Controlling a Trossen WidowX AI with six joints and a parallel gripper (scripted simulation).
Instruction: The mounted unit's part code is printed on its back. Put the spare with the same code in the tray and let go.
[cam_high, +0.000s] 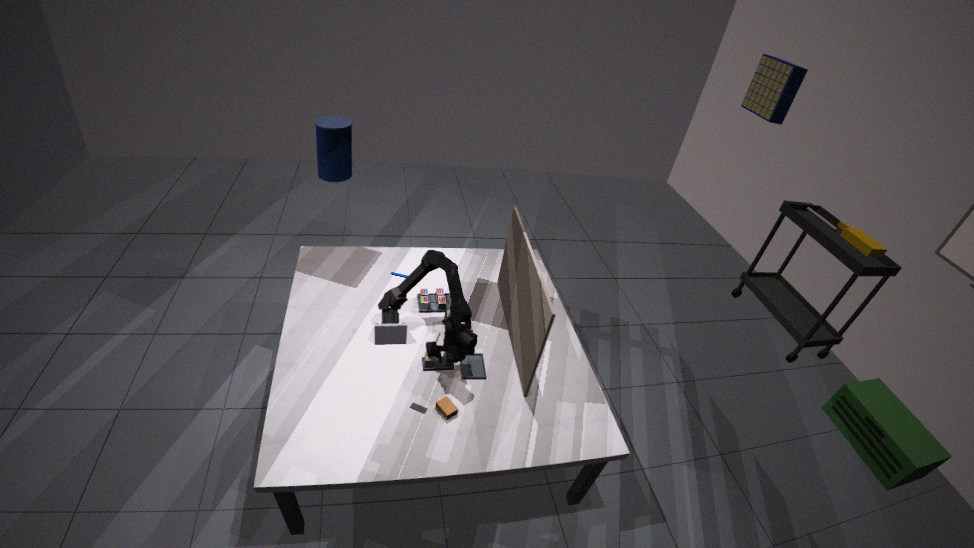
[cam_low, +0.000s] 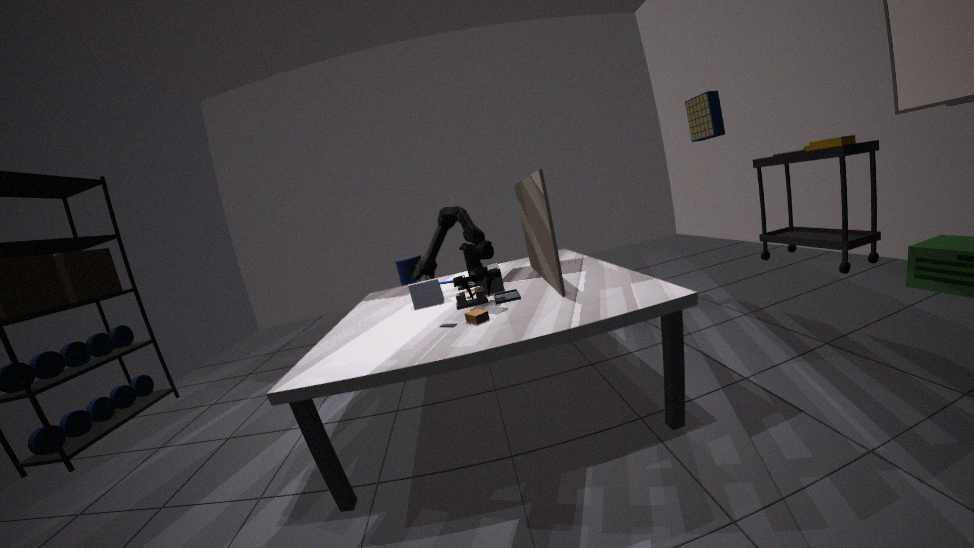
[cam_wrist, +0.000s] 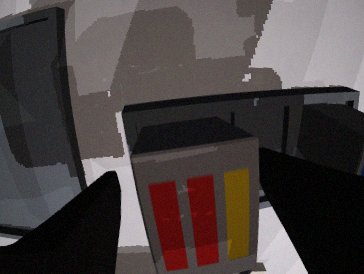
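Note:
In the wrist view, a grey block shows two red bars and one yellow bar. It stands between the two black fingers of my gripper, which is open around it with a gap at the left finger; the right finger overlaps its edge in view. Beyond the block is a low dark slotted rack, with a dark block at its right. A shallow dark tray lies just beside the rack. The mounted unit cannot be made out for certain.
Several red, blue and yellow marked blocks sit in another dark rack further back. A tilted grey panel stands by the arm base. A tall brown board stands right of the tray. An orange-brown box lies nearer the front.

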